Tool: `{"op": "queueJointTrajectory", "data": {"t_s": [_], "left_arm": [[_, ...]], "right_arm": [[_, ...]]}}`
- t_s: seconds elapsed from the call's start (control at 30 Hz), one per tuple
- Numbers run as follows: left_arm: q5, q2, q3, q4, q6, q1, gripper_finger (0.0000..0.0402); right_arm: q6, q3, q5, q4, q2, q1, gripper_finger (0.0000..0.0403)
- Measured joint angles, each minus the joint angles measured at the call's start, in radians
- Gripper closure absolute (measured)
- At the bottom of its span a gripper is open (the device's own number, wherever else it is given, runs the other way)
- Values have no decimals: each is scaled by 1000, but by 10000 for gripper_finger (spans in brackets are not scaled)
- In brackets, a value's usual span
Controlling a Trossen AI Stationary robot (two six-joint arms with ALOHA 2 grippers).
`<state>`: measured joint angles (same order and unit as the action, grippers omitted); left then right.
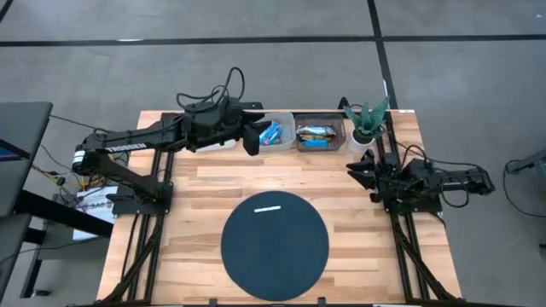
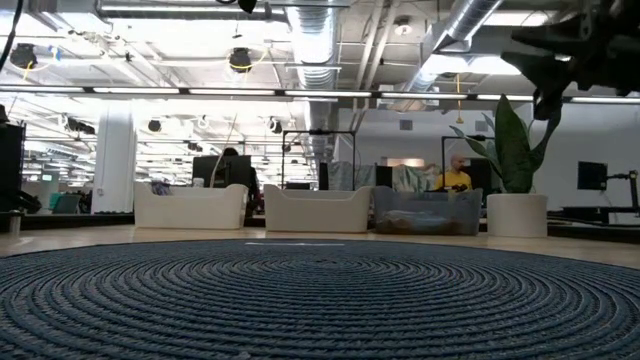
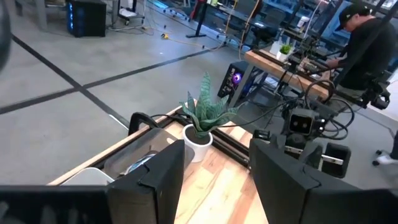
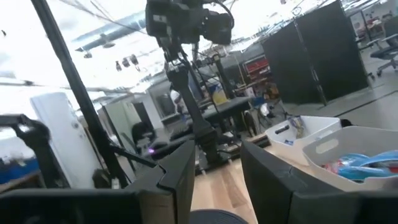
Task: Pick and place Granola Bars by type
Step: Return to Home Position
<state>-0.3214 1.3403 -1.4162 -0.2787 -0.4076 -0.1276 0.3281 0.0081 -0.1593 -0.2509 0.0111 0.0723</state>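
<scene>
— Wooden slats make up the desk. Nearest lies a round dark-blue woven mat bearing only a thin white strip. Where are the bars?
— At the far edge. Bright blue wrapped granola bars lie in the white plastic bin. Silvery-blue, golden-tan and bright blue wrapped granola bars lie in the gray plastic bin just beside it, then comes a green potted plant.
— And the pincers?
— The left pincer hovers by the white bin, fingers spread, empty. The right pincer, tucked at the desk's right side, gapes too, holding nothing.
— How would a bar handle?
— Light and flat, I'd judge, with a slick, crinkly wrapper. Pinch across the narrow width at mid-length, gently, lest it crumble.
</scene>
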Motion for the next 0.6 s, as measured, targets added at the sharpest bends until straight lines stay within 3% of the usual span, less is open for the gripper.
{"op": "queueJointTrajectory", "data": {"t_s": [0.33,0.6], "left_arm": [[55,0,0,-1,7,0,229],[353,0,0,-2,196,7,229]], "right_arm": [[-67,4,34,224,14,-1,280],[-14,12,39,254,21,-1,280]]}}
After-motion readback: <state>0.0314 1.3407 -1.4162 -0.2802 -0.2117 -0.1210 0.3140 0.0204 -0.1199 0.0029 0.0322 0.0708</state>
